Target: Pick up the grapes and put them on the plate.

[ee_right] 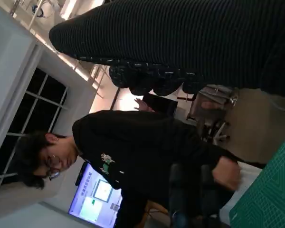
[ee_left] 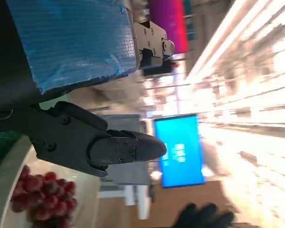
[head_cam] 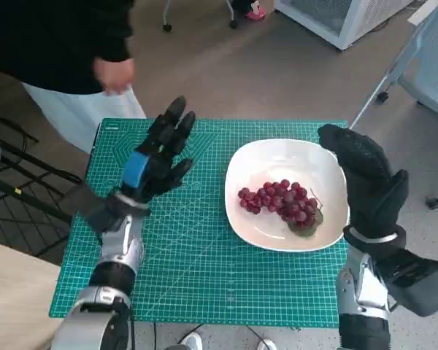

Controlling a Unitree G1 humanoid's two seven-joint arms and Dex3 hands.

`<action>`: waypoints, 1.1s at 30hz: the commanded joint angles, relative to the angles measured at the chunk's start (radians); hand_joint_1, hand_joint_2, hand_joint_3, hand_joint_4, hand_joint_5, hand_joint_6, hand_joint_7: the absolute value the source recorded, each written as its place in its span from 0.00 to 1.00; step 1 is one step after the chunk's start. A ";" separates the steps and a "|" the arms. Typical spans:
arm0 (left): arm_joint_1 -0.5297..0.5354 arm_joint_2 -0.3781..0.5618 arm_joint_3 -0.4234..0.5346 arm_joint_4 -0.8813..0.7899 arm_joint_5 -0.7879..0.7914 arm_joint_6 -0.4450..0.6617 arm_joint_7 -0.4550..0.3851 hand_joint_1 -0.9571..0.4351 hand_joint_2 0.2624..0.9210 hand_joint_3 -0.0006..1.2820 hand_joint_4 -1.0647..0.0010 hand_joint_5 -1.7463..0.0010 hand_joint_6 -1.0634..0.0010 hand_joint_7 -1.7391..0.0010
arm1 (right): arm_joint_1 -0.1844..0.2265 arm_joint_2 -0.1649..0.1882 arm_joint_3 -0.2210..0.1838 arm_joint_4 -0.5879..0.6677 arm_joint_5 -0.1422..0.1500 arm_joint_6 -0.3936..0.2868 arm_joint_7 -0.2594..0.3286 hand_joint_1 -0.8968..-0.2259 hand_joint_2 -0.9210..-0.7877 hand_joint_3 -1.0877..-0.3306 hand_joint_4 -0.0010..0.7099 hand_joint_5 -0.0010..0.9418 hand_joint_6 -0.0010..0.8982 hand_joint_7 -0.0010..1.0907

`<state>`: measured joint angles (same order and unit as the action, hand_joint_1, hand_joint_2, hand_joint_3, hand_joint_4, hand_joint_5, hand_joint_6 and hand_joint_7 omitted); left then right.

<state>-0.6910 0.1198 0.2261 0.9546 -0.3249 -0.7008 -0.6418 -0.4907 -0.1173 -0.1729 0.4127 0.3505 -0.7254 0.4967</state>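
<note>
Grapes (head_cam: 283, 204) lie on the plate (head_cam: 277, 157), right of frame centre. Left robot hand (head_cam: 159, 157), centre-left, and right robot hand (head_cam: 365, 179), right edge, are spread and hold nothing. Placement appears complete; next move: keep both clear of the counter (head_cam: 197, 255).

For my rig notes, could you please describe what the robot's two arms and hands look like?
Both forearms are pale silver-grey with dark bands. The left hand is black and mechanical, with blue tape across its back. The right hand wears a black knitted glove.
</note>
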 commanded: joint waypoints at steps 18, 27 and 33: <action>0.101 -0.052 0.018 -0.131 -0.029 -0.054 0.024 0.24 1.00 0.30 0.86 1.00 0.81 0.99 | 0.021 0.001 0.004 0.029 0.019 0.012 0.053 0.59 0.00 0.69 0.30 0.00 0.06 0.32; 0.114 -0.073 0.021 -0.125 -0.052 -0.024 0.009 0.30 1.00 0.28 0.85 1.00 0.80 0.99 | 0.028 0.002 -0.001 0.054 0.027 -0.002 0.073 0.58 0.00 0.70 0.30 0.00 0.05 0.32; 0.118 -0.075 0.024 -0.136 -0.060 -0.004 -0.001 0.35 1.00 0.26 0.84 1.00 0.80 0.99 | 0.026 0.007 -0.001 0.072 0.031 -0.012 0.081 0.58 0.00 0.70 0.30 0.00 0.05 0.33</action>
<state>-0.5869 0.0467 0.2494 0.8377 -0.3691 -0.7169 -0.6365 -0.4886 -0.1152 -0.1720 0.4620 0.3732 -0.7352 0.5666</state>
